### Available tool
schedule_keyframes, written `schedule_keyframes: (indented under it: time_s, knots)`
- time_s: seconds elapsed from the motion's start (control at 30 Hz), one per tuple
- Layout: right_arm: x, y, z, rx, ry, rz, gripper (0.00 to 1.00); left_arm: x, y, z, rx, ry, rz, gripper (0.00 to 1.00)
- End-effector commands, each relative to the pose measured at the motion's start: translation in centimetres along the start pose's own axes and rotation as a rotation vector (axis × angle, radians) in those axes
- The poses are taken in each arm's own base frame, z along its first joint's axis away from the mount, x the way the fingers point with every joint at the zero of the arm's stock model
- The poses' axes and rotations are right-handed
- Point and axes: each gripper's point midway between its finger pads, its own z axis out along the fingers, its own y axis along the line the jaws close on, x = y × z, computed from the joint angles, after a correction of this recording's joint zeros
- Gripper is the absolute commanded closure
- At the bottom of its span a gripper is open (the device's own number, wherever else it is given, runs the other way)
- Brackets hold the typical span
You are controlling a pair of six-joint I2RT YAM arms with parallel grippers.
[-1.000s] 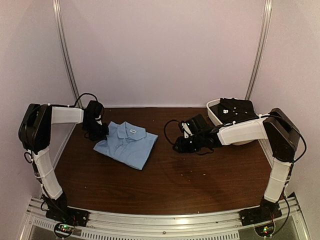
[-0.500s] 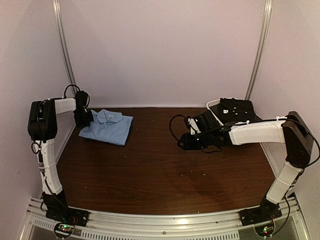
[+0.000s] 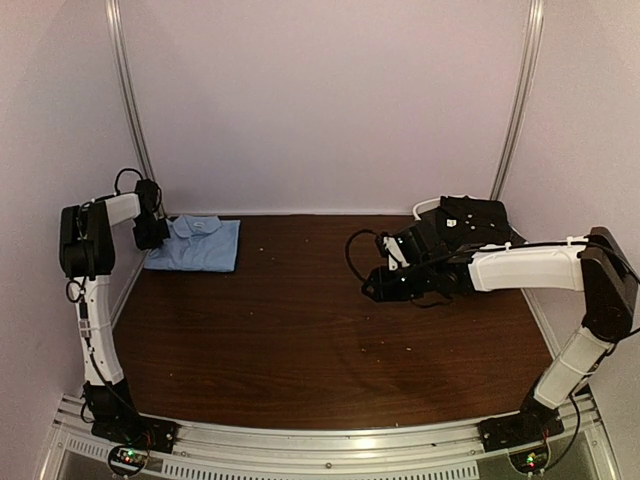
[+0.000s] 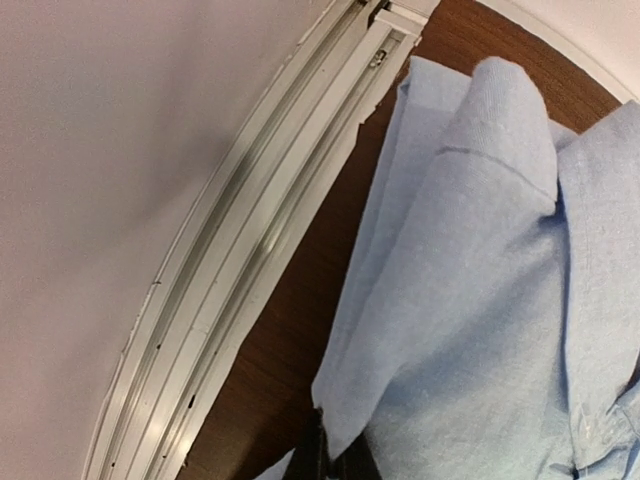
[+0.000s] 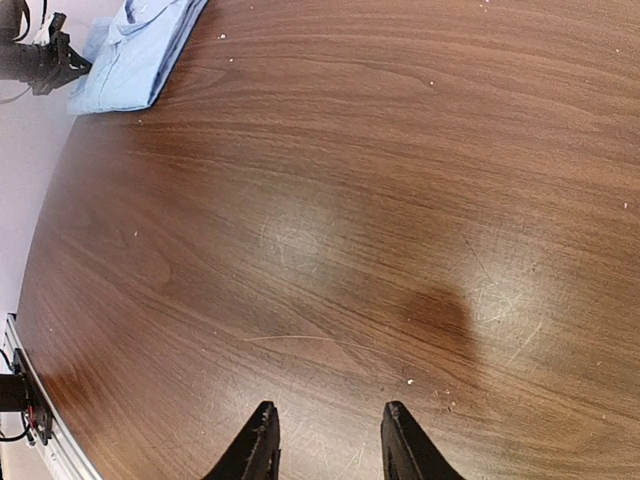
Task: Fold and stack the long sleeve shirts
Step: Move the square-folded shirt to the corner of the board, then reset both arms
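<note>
A folded light blue shirt lies at the far left corner of the table, collar toward the back wall. My left gripper is at its left edge, shut on a fold of the blue cloth; its black fingertips pinch the hem low in the left wrist view. The right wrist view shows the same shirt far off at top left. My right gripper hovers open over bare wood right of centre, holding nothing; from above it shows as. A dark shirt lies in the tub.
A white oval tub stands at the back right, behind the right arm. A metal rail runs along the left wall beside the blue shirt. Pale walls close in the table on three sides.
My left gripper has dragged the blue shirt from left of centre back into the far left corner. The right arm has risen a little, jaws unchanged.
</note>
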Motion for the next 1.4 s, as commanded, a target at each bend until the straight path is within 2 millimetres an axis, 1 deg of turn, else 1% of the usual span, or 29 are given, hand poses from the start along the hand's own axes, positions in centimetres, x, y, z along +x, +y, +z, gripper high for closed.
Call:
schedule_keyframes:
  time_s: [0.0, 0.1, 0.2, 0.23, 0.27, 0.3, 0.33, 0.37, 0.43, 0.5, 0.57, 0.6, 0.63, 0.67, 0.7, 0.73, 0.8, 0.83, 0.87, 0.9, 1.0, 1.03, 1.07, 1.1, 1.13, 1.2, 1.37]
  knots:
    - [-0.2, -0.1, -0.8, 0.019, -0.013, 0.002, 0.64, -2.6, -0.2, -0.6, 0.029, -0.053, 0.017, 1.0]
    - [-0.2, -0.2, -1.0, 0.024, -0.013, 0.004, 0.63, -3.3, -0.1, -0.7, 0.041, -0.065, 0.023, 1.0]
    - [-0.1, -0.3, -1.1, 0.027, -0.012, 0.01, 0.64, -3.6, -0.4, -0.5, 0.07, -0.062, 0.025, 1.0]
    - [-0.1, -0.3, -1.2, 0.03, -0.012, 0.009, 0.64, -3.6, -0.5, -0.5, 0.077, -0.059, 0.027, 0.97]
    - [-0.1, -0.4, -1.3, 0.033, -0.012, 0.01, 0.64, -3.5, -0.7, -0.5, 0.085, -0.057, 0.029, 0.93]
    - [-0.1, -0.4, -1.3, 0.035, -0.014, 0.011, 0.63, -3.5, -0.7, -0.6, 0.087, -0.056, 0.027, 0.88]
    - [-0.2, -0.5, -1.4, 0.037, -0.018, 0.012, 0.63, -3.7, -0.6, -0.8, 0.087, -0.059, 0.024, 0.8]
    - [-0.2, -0.5, -1.5, 0.039, -0.021, 0.014, 0.61, -3.9, -0.6, -1.2, 0.086, -0.065, 0.02, 0.74]
    - [-0.3, -0.5, -1.6, 0.04, -0.025, 0.015, 0.57, -4.5, -0.5, -2.1, 0.085, -0.086, 0.015, 0.67]
    - [-0.4, -0.5, -1.7, 0.042, -0.029, 0.014, 0.52, -5.3, -0.4, -3.2, 0.082, -0.111, 0.015, 0.57]
    - [-0.6, -0.5, -1.7, 0.045, -0.034, 0.013, 0.47, -5.8, -0.3, -4.4, 0.082, -0.132, 0.015, 0.44]
    - [-0.6, -0.5, -1.8, 0.046, -0.036, 0.011, 0.45, -6.0, -0.3, -4.9, 0.089, -0.142, 0.015, 0.41]
    - [-0.7, -0.5, -1.8, 0.047, -0.039, 0.008, 0.37, -6.1, -0.4, -5.4, 0.099, -0.152, 0.014, 0.38]
    - [-0.8, -0.5, -1.8, 0.048, -0.042, 0.007, 0.33, -6.2, -0.6, -5.9, 0.111, -0.161, 0.014, 0.35]
    - [-0.9, -0.5, -1.8, 0.05, -0.045, 0.005, 0.32, -6.3, -0.8, -6.5, 0.125, -0.17, 0.015, 0.32]
    - [-1.1, -0.5, -1.9, 0.052, -0.051, 0.003, 0.31, -6.4, -1.3, -7.2, 0.141, -0.181, 0.02, 0.29]
    - [-1.4, -0.4, -1.9, 0.055, -0.058, -0.001, 0.26, -6.4, -2.3, -8.5, 0.161, -0.203, 0.032, 0.22]
    - [-1.6, -0.4, -2.0, 0.058, -0.063, -0.002, 0.19, -6.4, -3.1, -9.3, 0.176, -0.215, 0.044, 0.19]
    - [-1.7, -0.3, -2.0, 0.059, -0.068, -0.004, 0.03, -6.4, -3.7, -10.1, 0.189, -0.229, 0.054, 0.17]
    - [-1.9, -0.3, -2.1, 0.06, -0.072, -0.006, 0.01, -6.4, -4.4, -11.1, 0.204, -0.243, 0.063, 0.15]
    - [-2.3, -0.4, -2.1, 0.066, -0.088, -0.008, 0.0, -5.5, -6.1, -13.1, 0.25, -0.259, 0.082, 0.11]
    - [-2.5, -0.3, -2.2, 0.068, -0.094, -0.008, 0.0, -5.2, -6.8, -13.8, 0.265, -0.268, 0.093, 0.04]
    - [-2.7, -0.4, -2.3, 0.073, -0.099, -0.009, 0.0, -4.9, -7.5, -14.5, 0.277, -0.278, 0.105, 0.03]
    - [-2.8, -0.4, -2.4, 0.076, -0.104, -0.01, 0.0, -4.5, -8.1, -15.1, 0.287, -0.282, 0.115, 0.02]
    - [-3.0, -0.4, -2.5, 0.081, -0.109, -0.012, 0.0, -4.4, -8.0, -15.6, 0.29, -0.285, 0.115, 0.02]
    - [-3.3, -0.6, -2.8, 0.09, -0.125, -0.013, 0.0, -3.1, -10.0, -17.1, 0.322, -0.292, 0.15, 0.02]
    - [-4.5, -0.5, -4.3, 0.104, -0.177, -0.021, 0.0, -0.2, -13.3, -20.7, 0.408, -0.313, 0.215, 0.02]
